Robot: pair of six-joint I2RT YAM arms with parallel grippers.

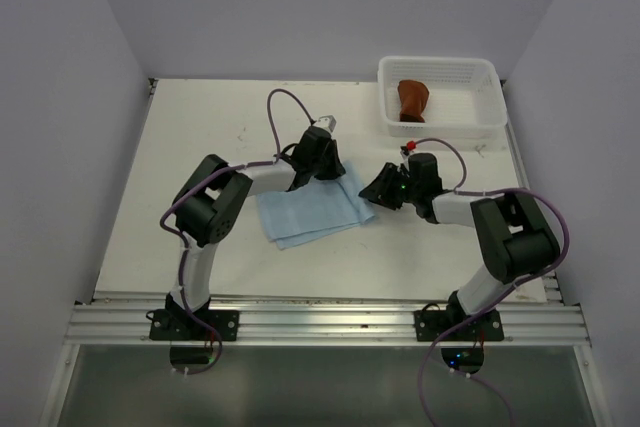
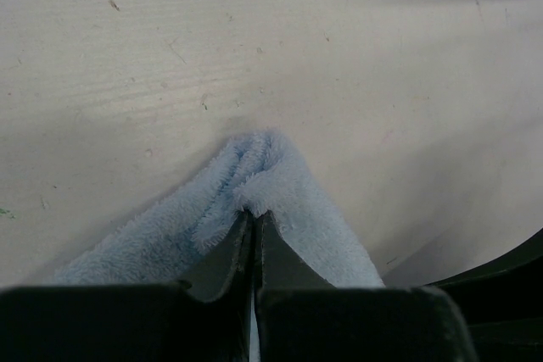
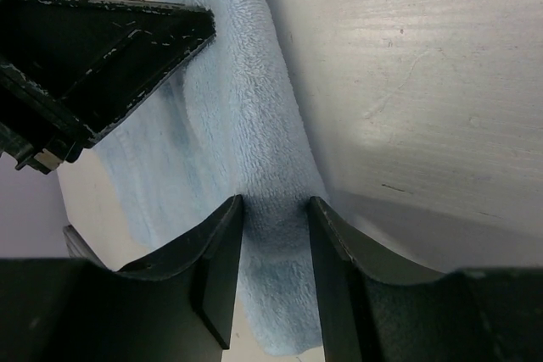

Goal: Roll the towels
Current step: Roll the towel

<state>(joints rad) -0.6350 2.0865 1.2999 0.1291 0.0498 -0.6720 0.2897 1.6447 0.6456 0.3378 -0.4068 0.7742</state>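
Note:
A light blue towel point(image 1: 310, 209) lies flat on the white table between both arms. My left gripper point(image 1: 326, 169) is at its far edge; in the left wrist view the gripper point(image 2: 255, 216) is shut on a pinched-up peak of the towel point(image 2: 288, 188). My right gripper point(image 1: 374, 189) is at the towel's right edge. In the right wrist view the gripper point(image 3: 275, 203) is open, its jaws straddling that edge of the towel point(image 3: 233, 116). The left gripper's fingers point(image 3: 110, 48) show at the upper left there.
A white basket point(image 1: 485, 97) stands at the back right with a rolled brown towel point(image 1: 411, 99) inside. Grey walls close in the table on three sides. A metal rail runs along the near edge.

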